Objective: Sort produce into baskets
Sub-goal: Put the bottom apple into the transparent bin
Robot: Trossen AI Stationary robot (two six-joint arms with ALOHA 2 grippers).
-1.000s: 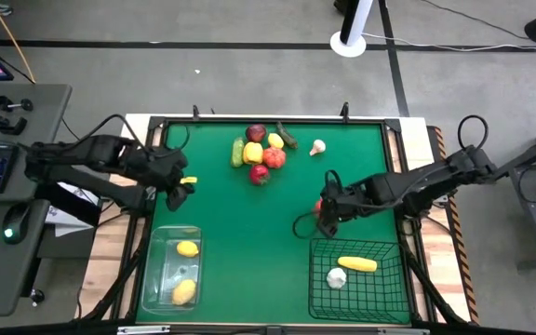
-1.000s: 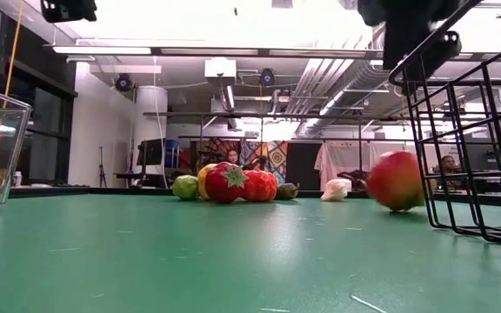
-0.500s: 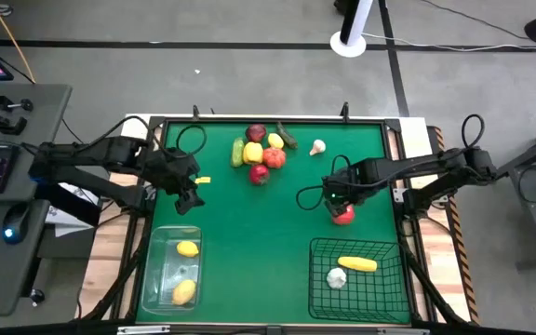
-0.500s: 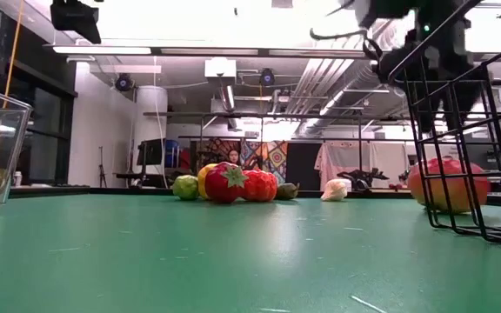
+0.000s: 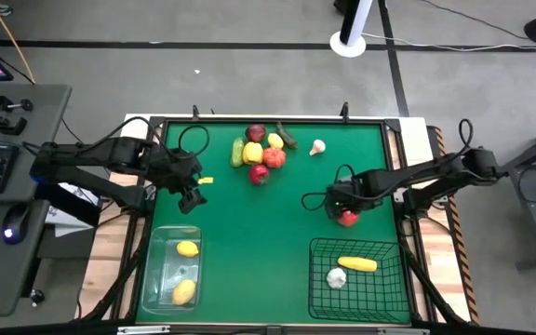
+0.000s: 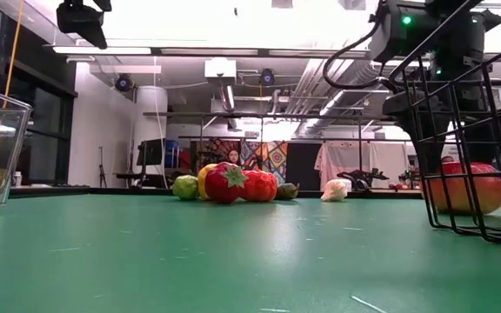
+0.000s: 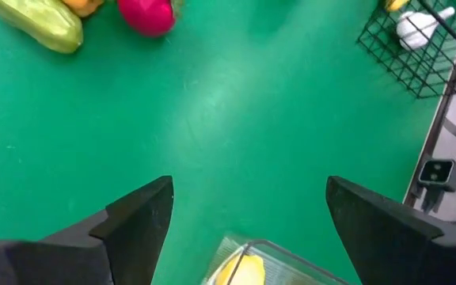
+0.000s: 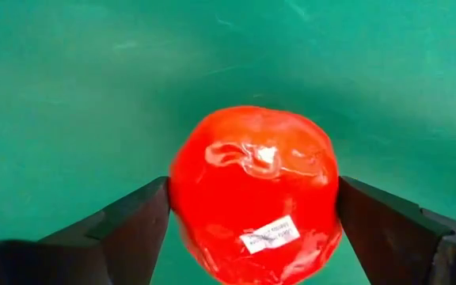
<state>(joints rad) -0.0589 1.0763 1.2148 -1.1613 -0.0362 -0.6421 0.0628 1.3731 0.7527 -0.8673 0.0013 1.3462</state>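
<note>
My right gripper [image 5: 345, 208] has come down over the red tomato [image 5: 347, 218], which has stopped rolling and rests on the green mat [image 5: 259, 242] just outside the wire basket [image 5: 359, 303]. My fingers [image 8: 125, 229] straddle it, spread wide; whether they touch it I cannot tell. My left gripper [image 5: 192, 193] hangs open, empty, near the clear bin [image 5: 156, 270]. Low down, the mesh half hides the tomato.
</note>
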